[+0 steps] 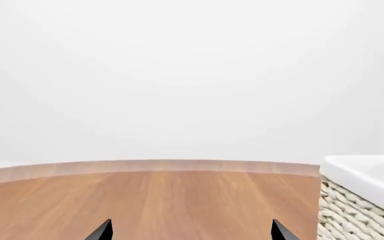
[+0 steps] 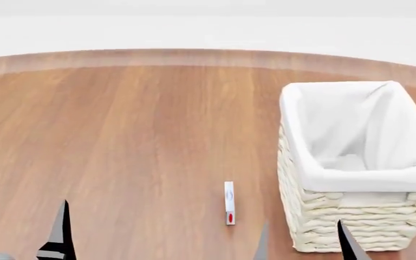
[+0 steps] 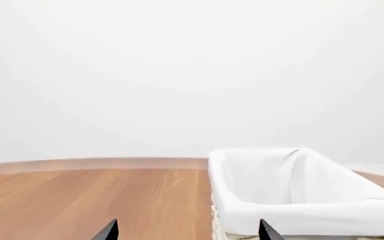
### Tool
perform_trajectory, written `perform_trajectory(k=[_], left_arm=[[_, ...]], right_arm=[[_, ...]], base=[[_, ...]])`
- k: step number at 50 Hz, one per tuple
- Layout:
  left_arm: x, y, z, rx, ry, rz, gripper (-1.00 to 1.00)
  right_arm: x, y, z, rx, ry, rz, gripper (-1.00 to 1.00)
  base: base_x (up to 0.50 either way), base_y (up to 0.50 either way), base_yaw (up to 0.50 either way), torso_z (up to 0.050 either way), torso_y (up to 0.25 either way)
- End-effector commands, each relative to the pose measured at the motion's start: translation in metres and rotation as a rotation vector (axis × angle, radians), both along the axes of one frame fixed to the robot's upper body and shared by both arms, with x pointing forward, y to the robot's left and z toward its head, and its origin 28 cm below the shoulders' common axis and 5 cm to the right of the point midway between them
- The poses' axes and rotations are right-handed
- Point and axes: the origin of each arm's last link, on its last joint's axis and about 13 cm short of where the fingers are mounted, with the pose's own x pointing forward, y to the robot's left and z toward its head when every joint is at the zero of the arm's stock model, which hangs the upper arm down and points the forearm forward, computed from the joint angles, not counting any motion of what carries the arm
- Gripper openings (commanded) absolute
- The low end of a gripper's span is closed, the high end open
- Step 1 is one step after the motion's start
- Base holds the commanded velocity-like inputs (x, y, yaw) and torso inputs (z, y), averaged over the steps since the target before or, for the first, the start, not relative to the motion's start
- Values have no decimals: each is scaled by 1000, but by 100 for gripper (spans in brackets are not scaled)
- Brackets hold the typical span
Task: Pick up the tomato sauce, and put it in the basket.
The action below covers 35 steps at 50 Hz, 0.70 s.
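The tomato sauce lies on the table just left of the basket. The cream wicker basket (image 2: 316, 179) with white cloth lining stands on the wooden table at the right; it also shows in the left wrist view (image 1: 359, 197) and the right wrist view (image 3: 279, 215). My left gripper (image 2: 24, 219) is open and empty at the near left, over bare wood (image 1: 192, 231). My right gripper (image 2: 305, 241) is open and empty at the basket's near left corner, with one fingertip over wood and the other in front of the basket (image 3: 188, 231).
The tomato sauce, a small slim white object with a red mark (image 2: 229, 203), lies on the table just left of the basket. The table's rounded far edge (image 2: 208, 57) runs across the back, with a plain white background beyond it.
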Motion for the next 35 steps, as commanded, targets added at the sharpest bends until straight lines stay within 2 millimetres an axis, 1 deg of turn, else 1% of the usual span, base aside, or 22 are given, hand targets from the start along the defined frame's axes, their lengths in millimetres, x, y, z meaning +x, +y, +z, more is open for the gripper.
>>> perform_trajectory(k=[1,8,15,21,22,23,29,35], left_arm=[[1,0,0,0,1,-1,100],[1,0,-2,2,4,0,100],[1,0,-3,1,5,0,100],[2,0,-7,3,11,0,100],[2,1,-8,2,12,0,100],[2,1,-10,1,16,0,100],[2,1,-14,1,24,-4,100],[2,1,-13,-2,22,-4,100]], right_arm=[[-2,-1,-4,11,-2,-1,100],[-4,-3,-10,15,13,-11,100],[-13,-4,-20,24,37,-22,100],[-35,-3,-35,25,74,-54,100],[-40,-3,-36,26,77,-53,100],[-49,-2,-43,17,85,-52,100],[-66,-3,-55,24,118,-81,100],[-84,0,-62,29,127,-98,100]], base=[[0,0,0,0,0],[0,0,0,0,0],[0,0,0,0,0],[0,0,0,0,0],[0,0,0,0,0],[0,0,0,0,0],[0,0,0,0,0],[0,0,0,0,0]])
